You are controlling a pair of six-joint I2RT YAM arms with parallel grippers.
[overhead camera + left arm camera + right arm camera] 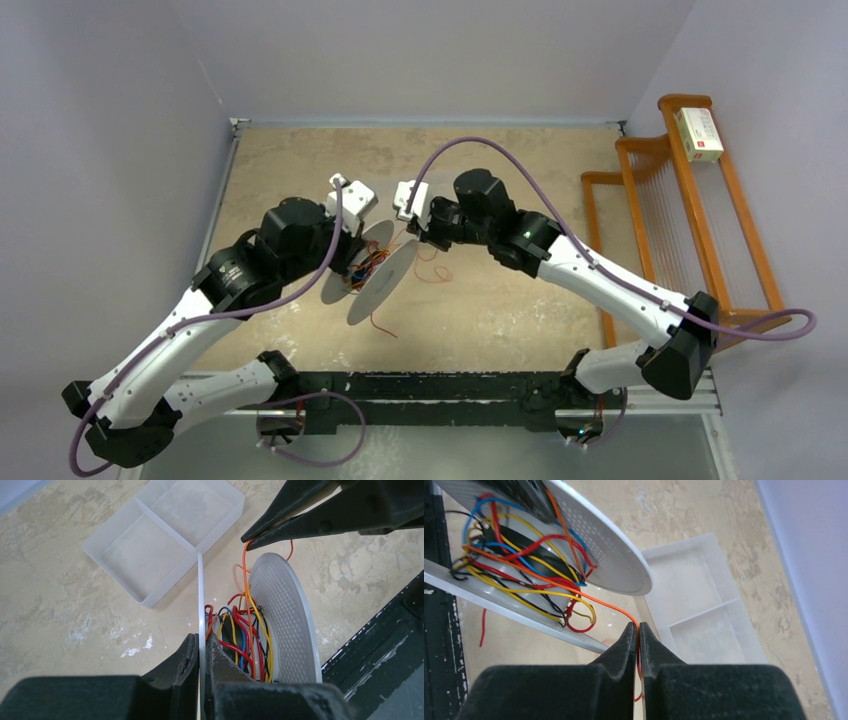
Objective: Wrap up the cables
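A grey double-disc spool (372, 272) is held tilted above the table, with red, orange, yellow, blue and black wires wound loosely on its core (245, 640). My left gripper (201, 647) is shut on the edge of one spool disc (201, 595); it shows in the top view (350, 262). My right gripper (639, 627) is shut on a thin orange cable (574, 587) that runs taut from the spool to its tips. The right gripper also shows in the left wrist view (250, 537) and the top view (418, 238). A loose red cable end (383, 325) hangs from the spool above the table.
A clear two-compartment plastic tray (165, 527) lies on the table beyond the spool; it also shows in the right wrist view (704, 620). An orange rack (690, 200) with a white and red box (698, 134) stands at the right. A black rail (450, 385) runs along the near edge.
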